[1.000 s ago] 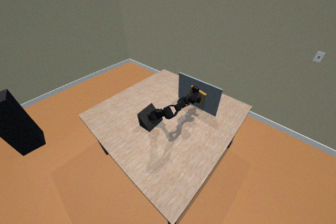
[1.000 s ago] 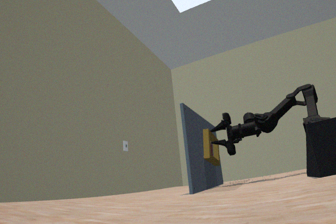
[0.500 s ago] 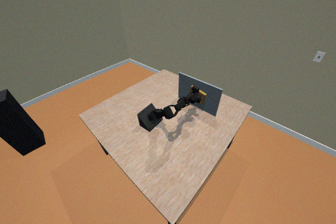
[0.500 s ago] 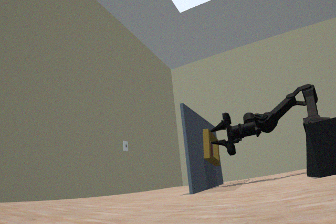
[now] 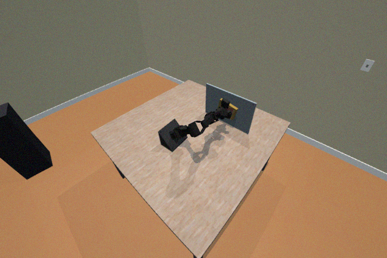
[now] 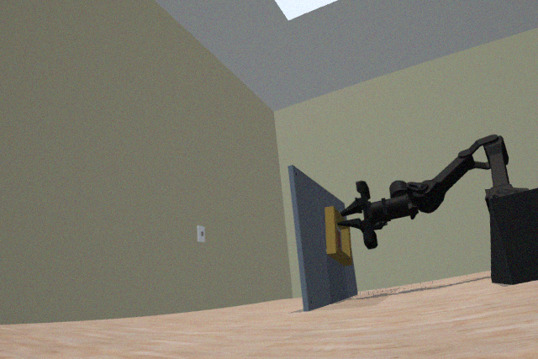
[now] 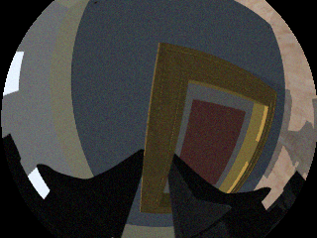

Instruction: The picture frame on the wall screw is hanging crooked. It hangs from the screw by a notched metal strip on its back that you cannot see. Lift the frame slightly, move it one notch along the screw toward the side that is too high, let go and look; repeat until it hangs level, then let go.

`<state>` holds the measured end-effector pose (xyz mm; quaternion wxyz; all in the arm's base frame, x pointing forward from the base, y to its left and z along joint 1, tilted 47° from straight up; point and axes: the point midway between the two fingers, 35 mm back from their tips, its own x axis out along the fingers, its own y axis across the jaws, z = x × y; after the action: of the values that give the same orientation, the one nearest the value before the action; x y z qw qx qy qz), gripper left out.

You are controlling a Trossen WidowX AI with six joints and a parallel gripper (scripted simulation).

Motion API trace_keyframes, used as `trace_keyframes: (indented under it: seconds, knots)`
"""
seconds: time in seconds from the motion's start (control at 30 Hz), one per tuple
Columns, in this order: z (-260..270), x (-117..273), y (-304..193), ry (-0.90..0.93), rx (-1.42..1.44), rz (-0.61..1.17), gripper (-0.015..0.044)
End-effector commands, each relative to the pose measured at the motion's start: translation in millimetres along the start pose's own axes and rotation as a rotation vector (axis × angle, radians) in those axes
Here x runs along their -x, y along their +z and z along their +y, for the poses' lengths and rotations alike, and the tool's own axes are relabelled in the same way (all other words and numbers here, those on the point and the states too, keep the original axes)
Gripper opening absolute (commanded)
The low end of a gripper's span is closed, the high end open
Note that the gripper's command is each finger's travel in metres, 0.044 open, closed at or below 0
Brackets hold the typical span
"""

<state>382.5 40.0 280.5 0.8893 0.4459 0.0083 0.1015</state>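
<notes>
The yellow picture frame [image 5: 233, 113] [image 6: 330, 235] [image 7: 173, 66], with a dark red centre, hangs against the blue-grey board [image 5: 245, 121] [image 6: 309, 216] [image 7: 114, 79]. In the top view its top edge slopes down to the right more steeply than the board's top edge, so its right side looks low. My gripper [image 6: 340, 219] [image 7: 157, 155] is shut on the frame's upper rail, one finger above it and one inside the opening. The fingertips are hidden in the top view. The screw and the notched strip are hidden behind the frame.
The board stands upright on the wooden table [image 5: 203, 193] [image 6: 217, 333]. The arm's black base block [image 5: 172, 138] [image 6: 513, 237] stands opposite it on the table. A black box [image 5: 22, 145] is off the table at the left in the top view.
</notes>
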Motion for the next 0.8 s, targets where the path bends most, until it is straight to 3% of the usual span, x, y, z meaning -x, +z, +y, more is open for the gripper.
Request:
trace_keyframes:
  seconds: [0.0,0.17,0.77]
  knots:
    - [0.2,-0.3,0.6,0.0,0.003,-0.003,0.005]
    - [0.2,-0.3,0.6,0.0,0.003,-0.003,0.0]
    - [3.3,-0.1,0.0,0.0,0.003,-0.003,0.0]
